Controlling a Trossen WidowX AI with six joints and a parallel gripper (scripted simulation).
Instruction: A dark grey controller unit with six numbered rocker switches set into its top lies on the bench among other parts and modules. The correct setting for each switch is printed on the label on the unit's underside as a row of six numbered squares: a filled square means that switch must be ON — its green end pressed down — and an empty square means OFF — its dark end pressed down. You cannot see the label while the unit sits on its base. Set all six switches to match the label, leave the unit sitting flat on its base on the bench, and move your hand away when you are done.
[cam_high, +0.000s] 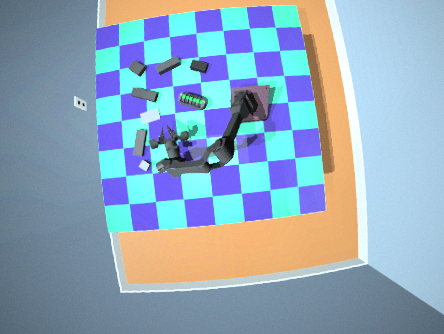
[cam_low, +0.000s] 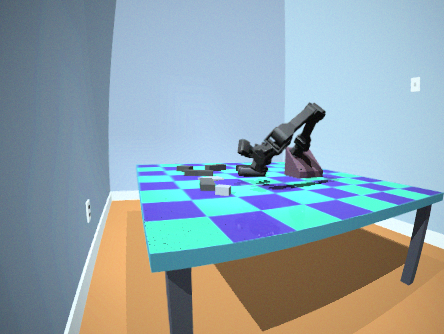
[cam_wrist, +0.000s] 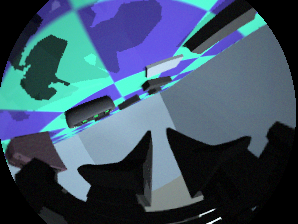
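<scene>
The dark grey controller unit (cam_high: 192, 100) (cam_wrist: 90, 108) sits on the checkered bench between the arm's base and the scattered blocks. Green switch faces show on its top in the top view. The single switch settings are too small to read, and the underside label is hidden. In the exterior view the unit (cam_low: 248, 172) shows low beside the arm. My gripper (cam_high: 165, 128) (cam_wrist: 158, 132) is raised above the bench, off to one side of the unit and not touching it. Its fingertips stand a narrow gap apart with nothing between them.
Dark blocks (cam_high: 137, 68) (cam_high: 168, 65) (cam_high: 199, 66) (cam_high: 144, 94) and a grey block (cam_high: 140, 142) (cam_low: 207, 185) lie around. A white plate (cam_high: 150, 116) (cam_wrist: 164, 66) and a small white block (cam_high: 144, 165) (cam_low: 223, 190) lie near the gripper's side. The arm's mauve base (cam_high: 262, 113) (cam_low: 303, 169) stands beyond the unit.
</scene>
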